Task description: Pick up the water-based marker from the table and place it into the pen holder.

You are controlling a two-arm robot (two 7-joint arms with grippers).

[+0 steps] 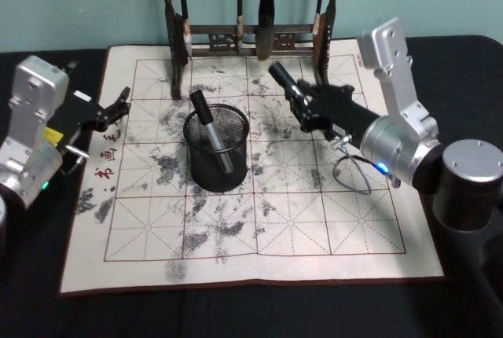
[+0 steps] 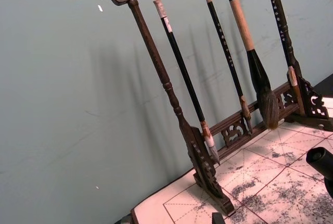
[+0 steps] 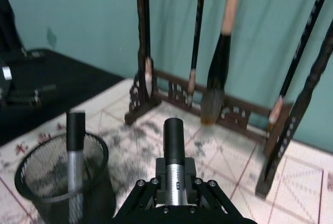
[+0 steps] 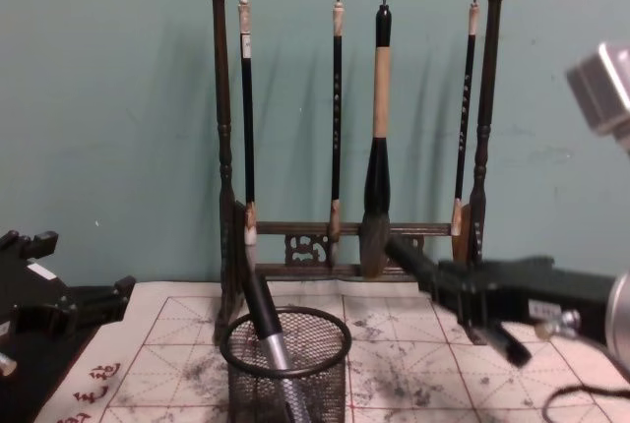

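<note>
The ink-stained mat (image 1: pixel 314 236) covers the table, with the brush rack (image 4: pixel 222 148) at its far edge; the right gripper (image 1: pixel 305 108) hangs just right of the pen holder (image 1: pixel 236 173), jaws clamped on the marker (image 1: pixel 281 77), tilted clear of the mat; the left gripper (image 1: pixel 116 108) sits at the mat's left edge, jaws apart, empty; another pen (image 1: pixel 206 118) leans inside the holder; coming in slanted, the marker could likely strike it or the rim and tip the holder.

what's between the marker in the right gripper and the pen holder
Nothing stands there: in the head view just bare ink-stained mat separates the pen holder from the marker held by the right gripper.
</note>
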